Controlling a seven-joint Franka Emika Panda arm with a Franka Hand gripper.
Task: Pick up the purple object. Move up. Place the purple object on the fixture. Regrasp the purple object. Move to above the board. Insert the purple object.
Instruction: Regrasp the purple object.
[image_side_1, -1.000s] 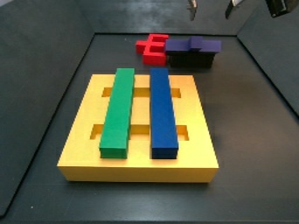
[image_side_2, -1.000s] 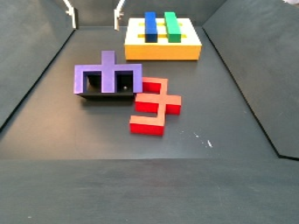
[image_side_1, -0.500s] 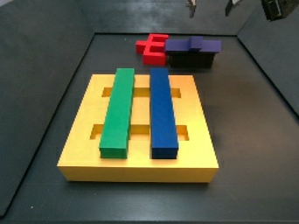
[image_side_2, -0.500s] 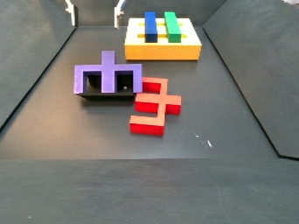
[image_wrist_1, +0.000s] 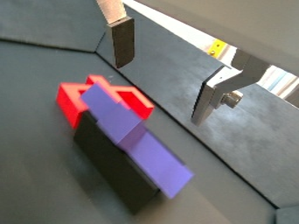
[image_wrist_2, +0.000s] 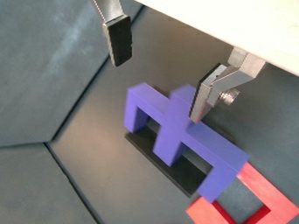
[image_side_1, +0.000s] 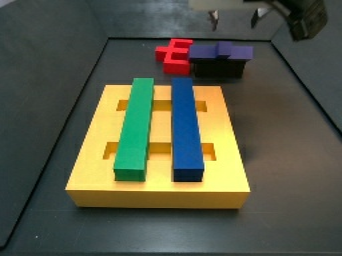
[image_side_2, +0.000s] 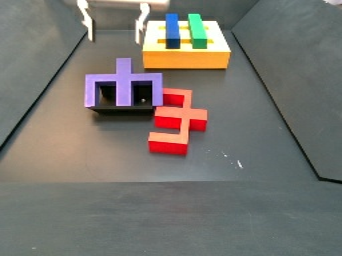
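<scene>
the gripper (image_side_2: 115, 21) hangs above the purple object (image_side_2: 122, 89) on the fixture (image_side_2: 123, 108), fingers (image_wrist_2: 118, 41) wide apart, empty.

- The gripper (image_side_2: 116, 20) hangs above the purple object (image_side_2: 122, 89), jaws spread, nothing between them.
- The red block (image_side_2: 177, 120) touches the fixture (image_side_2: 123, 108) on one side.
- The board (image_side_1: 163, 145) sits well apart.

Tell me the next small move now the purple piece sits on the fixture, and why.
Probably lower the gripper straight down toward the purple object. Its silver fingers are open and empty, well above the piece, which rests on the fixture beside the red piece. Regrasping needs the fingers around it first.
</scene>
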